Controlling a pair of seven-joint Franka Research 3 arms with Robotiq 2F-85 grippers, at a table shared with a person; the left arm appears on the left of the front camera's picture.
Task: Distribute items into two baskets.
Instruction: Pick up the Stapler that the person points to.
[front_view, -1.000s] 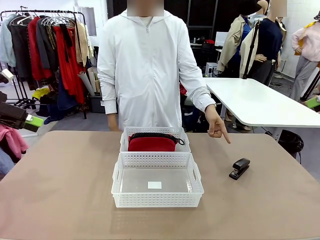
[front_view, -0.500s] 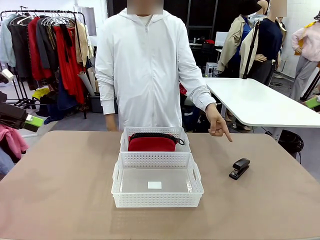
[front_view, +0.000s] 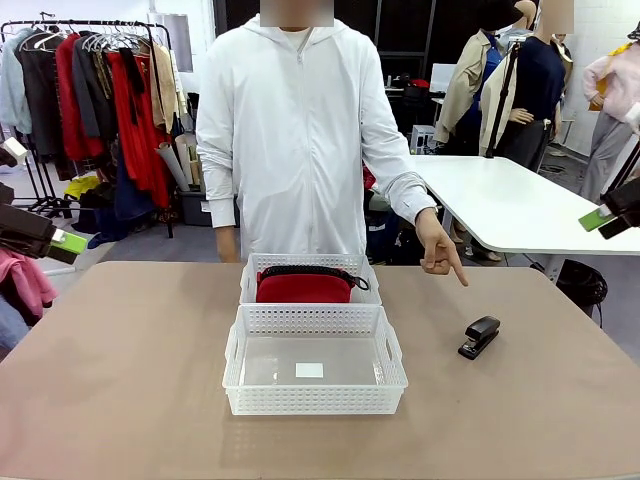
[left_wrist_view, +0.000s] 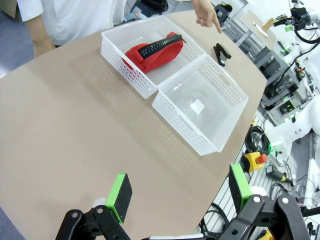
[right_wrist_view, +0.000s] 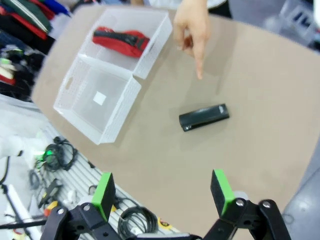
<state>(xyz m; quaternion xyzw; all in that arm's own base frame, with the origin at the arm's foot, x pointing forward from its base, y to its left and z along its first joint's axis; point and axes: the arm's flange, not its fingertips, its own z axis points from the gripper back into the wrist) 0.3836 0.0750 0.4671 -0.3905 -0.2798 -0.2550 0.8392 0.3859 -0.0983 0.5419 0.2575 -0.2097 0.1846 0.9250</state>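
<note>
**Right arm comes further into the picture; stapler on the table, out of both baskets**

Front view: the right gripper now pokes in at the right edge, high over the table; half a second ago only a green fingertip showed. Baskets, pouch and stapler haven't moved. The person's hand has barely shifted, index finger aimed down at the stapler. The stapler lies right of the near basket, well apart from it, long axis slanting from near-left to far-right. The red pouch sits in the far basket, long axis left to right, zipper up. The two baskets touch.

Left wrist view: the left gripper hangs high over the table with fingers spread wide, holding nothing. The pouch lies lengthwise in the far basket.

Right wrist view: right gripper fingers spread wide, holding nothing. The stapler lies beyond them on bare table, long axis nearly across the picture, with the pointing fingertip just above it.
</note>
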